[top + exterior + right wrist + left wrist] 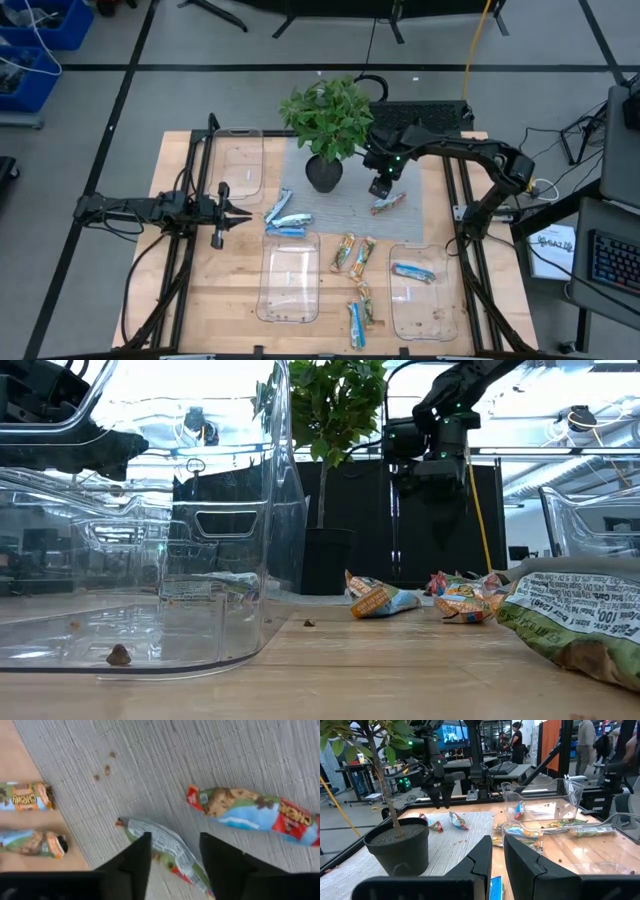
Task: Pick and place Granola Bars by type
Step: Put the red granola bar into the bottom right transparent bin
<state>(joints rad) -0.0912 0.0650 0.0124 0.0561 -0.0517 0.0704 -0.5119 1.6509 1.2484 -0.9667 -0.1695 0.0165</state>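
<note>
My right hand [172, 857] hangs released above a crumpled red-green foil granola bar [167, 851] beside the potted plant [330, 120], aligning to grasp.

1. The right gripper [172, 857] has its two dark fingers apart, over a grey mat [200, 765].
2. A crumpled bar [162, 847] lies on the mat between them.
3. A red-blue bar [252, 815] lies near it.
4. Two orange-ended bars [25, 795] lie on the wooden table [15, 767].
</note>
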